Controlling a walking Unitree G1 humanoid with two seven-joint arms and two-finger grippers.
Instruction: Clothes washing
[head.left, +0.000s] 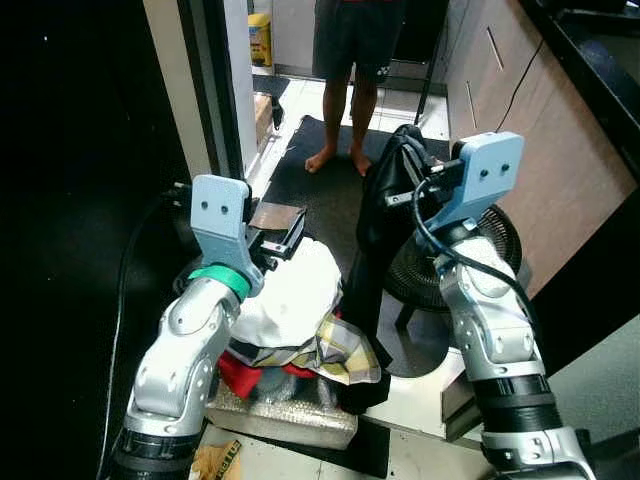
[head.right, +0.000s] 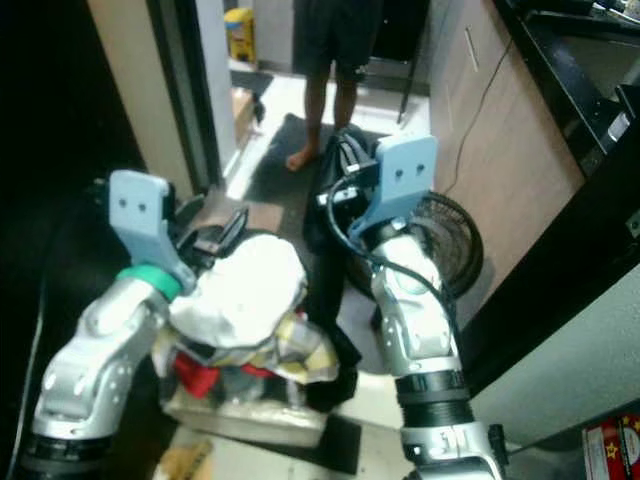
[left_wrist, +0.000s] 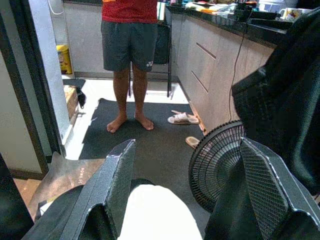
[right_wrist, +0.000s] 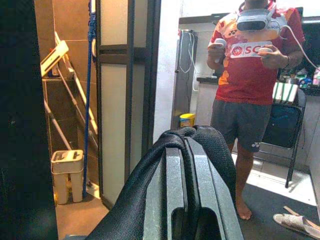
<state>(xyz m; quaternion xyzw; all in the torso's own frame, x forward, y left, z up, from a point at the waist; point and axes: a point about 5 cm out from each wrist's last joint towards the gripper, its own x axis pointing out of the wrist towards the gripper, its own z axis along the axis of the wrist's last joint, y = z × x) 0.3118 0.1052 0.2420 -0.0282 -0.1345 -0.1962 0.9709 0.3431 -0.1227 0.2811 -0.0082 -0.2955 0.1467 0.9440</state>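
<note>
Tiled floor (head.left: 300, 115); dark mat (head.left: 320, 185), standing fan (head.left: 440, 270), laundry pile (head.left: 285, 415), slippers (left_wrist: 183, 118) on it

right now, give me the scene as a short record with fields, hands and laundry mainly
right hand: raised, shut on the black garment, which hangs down from it
left hand: open, fingers spread just above the white cloth
laundry pile: white cloth on top, plaid cloth and red cloth beneath, heaped on a bubble-wrapped box
floor fan: standing behind the hanging garment, near the cabinets
person: standing barefoot on the dark mat, facing the robot
slippers: on the floor by the cabinets
</note>
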